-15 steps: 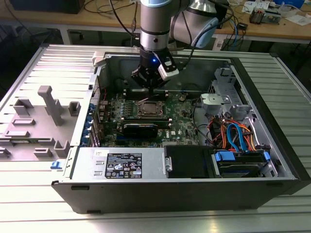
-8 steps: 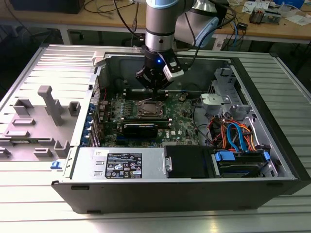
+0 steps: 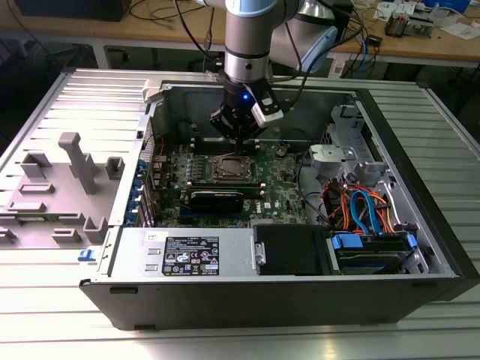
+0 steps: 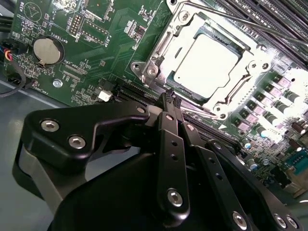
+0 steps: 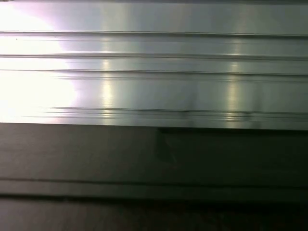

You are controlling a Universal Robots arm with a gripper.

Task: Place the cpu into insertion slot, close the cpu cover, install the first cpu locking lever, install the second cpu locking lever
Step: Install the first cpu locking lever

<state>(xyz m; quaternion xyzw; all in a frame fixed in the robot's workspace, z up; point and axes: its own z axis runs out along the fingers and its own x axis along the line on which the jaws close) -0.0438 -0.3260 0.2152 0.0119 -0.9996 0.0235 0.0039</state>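
The cpu (image 4: 204, 60), a flat silver square, lies in the insertion slot (image 3: 229, 168) on the green motherboard (image 3: 281, 187). The cpu cover (image 4: 243, 79), a silvery frame, lies flat around the chip. A thin metal lever rod (image 4: 260, 29) runs along the far side of the socket. My gripper (image 3: 238, 139) hangs just above the socket's back edge in the exterior view. In the second wrist view its black fingers (image 4: 166, 120) meet at the tip, shut and holding nothing, just short of the socket's rim.
The board sits inside an open computer case (image 3: 420, 187). A power supply box (image 3: 187, 255) is in front, and a drive cage with blue and orange cables (image 3: 367, 214) is at the exterior view's right. A grey plastic fixture (image 3: 75, 161) stands at its left. A coin battery (image 4: 45, 49) sits on the board.
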